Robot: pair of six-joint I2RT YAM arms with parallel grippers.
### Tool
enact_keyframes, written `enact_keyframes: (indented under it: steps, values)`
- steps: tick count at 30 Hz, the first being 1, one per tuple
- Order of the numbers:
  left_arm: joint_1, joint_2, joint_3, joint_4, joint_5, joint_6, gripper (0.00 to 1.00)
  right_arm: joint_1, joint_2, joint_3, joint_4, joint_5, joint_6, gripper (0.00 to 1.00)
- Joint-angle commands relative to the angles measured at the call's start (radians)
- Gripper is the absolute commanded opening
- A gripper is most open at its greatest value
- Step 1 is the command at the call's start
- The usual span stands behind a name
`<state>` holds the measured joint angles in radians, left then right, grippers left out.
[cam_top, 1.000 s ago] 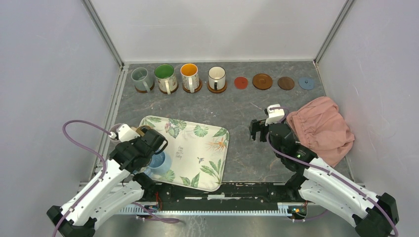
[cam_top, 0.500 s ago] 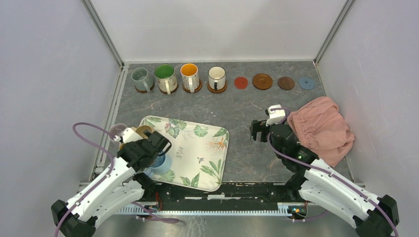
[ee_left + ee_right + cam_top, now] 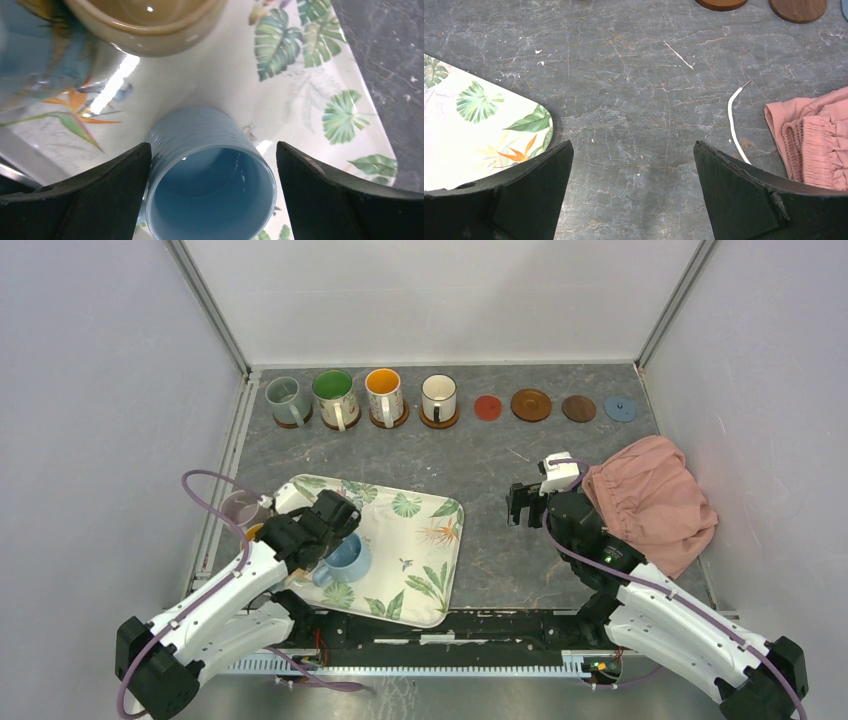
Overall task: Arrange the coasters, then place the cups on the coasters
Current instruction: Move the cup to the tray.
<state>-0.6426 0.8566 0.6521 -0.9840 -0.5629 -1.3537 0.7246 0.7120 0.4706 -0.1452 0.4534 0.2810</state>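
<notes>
Our left pincer (image 3: pixel 212 152) is wide open and empty, with the blue cup (image 3: pixel 212 200) standing right between its jaws.

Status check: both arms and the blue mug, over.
Left pincer open, straddling light blue ribbed ceramic mug on leaf-print tray. Right pincer open, empty, over grey table. Tan glazed mug close beside blue one; small red round coaster bare.
</notes>
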Motion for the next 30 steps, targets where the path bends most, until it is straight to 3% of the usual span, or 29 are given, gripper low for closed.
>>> enact_keyframes:
  steps: [1, 30]
  values:
    - [-0.024, 0.030, 0.059, 0.132, 0.069, 0.063, 1.00, -0.002, -0.020, 0.005, 0.009, 0.030, -0.009, 0.98]
    - [-0.329, 0.123, 0.091, 0.076, 0.139, 0.116, 1.00, -0.002, -0.067, 0.017, -0.046, 0.054, 0.003, 0.98]
